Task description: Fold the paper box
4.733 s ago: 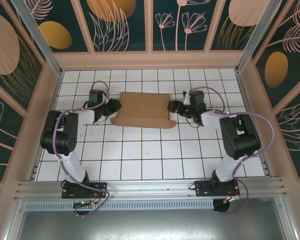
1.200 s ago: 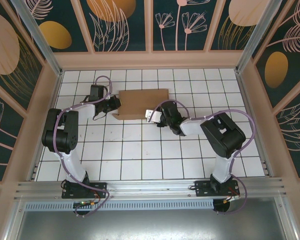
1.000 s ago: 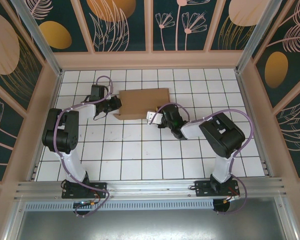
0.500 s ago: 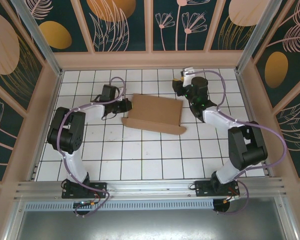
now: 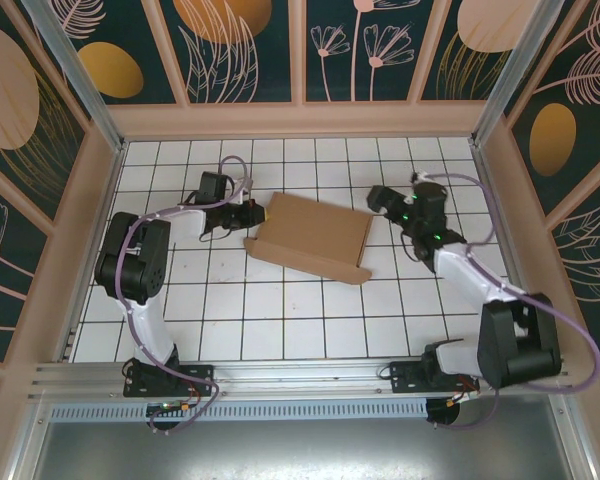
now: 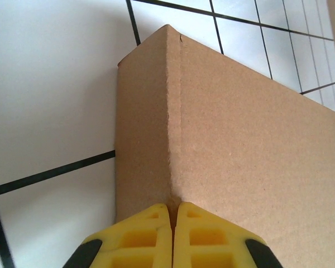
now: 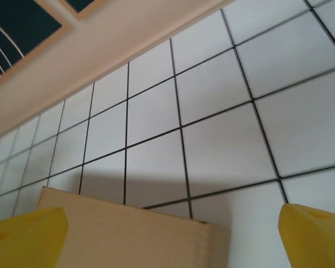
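The paper box (image 5: pixel 315 237) is a shallow brown cardboard shape lying askew on the white tiled floor, its right end nearer to me. My left gripper (image 5: pixel 256 212) is at the box's left end. In the left wrist view its yellow fingers (image 6: pixel 151 234) are shut together, their tips (image 6: pixel 172 207) pressed against a folded corner edge of the paper box (image 6: pixel 240 145). My right gripper (image 5: pixel 381 198) hovers just off the box's far right corner. Its yellow fingertips (image 7: pixel 22 231) stand wide apart over the box's top edge (image 7: pixel 128 229), holding nothing.
Beige enclosure walls (image 5: pixel 300 120) with dark floral panels ring the tiled floor (image 5: pixel 300 320). The back wall's foot (image 7: pixel 128 39) runs close beyond the right gripper. A metal rail (image 5: pixel 300 375) crosses the near edge by both arm bases.
The box has slid right and turned clockwise, with the left gripper following at its left end. The right gripper left the box's front edge, swung round to the far right corner and opened wide.
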You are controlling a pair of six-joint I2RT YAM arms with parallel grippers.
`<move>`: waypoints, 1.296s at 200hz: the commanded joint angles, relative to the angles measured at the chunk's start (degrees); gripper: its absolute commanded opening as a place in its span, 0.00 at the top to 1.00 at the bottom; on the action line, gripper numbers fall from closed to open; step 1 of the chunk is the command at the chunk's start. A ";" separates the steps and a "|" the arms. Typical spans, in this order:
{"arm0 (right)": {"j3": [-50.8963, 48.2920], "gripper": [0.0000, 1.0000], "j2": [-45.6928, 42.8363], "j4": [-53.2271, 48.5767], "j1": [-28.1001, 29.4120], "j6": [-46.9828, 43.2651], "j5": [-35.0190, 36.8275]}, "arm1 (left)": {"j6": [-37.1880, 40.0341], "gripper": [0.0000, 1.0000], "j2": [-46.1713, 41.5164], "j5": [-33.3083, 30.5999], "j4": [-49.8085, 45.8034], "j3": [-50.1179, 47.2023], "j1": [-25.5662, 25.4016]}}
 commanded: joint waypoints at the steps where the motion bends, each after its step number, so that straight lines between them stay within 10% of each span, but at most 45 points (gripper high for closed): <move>1: -3.73 0.09 -0.50 5.48 -5.10 8.91 -13.01 | 0.36 0.95 2.60 0.23 -2.07 -1.75 2.53; 139: -10.72 0.03 18.72 21.88 -0.91 17.18 -35.66 | -0.09 0.97 5.99 1.70 -2.04 -1.46 2.75; 233: -14.93 0.36 30.78 56.66 1.48 37.76 -43.56 | -5.09 0.95 2.16 4.45 2.73 -3.53 2.78; 259: -13.34 0.26 27.65 43.96 1.08 30.80 -40.41 | -4.85 0.96 2.40 3.99 1.17 -2.90 2.83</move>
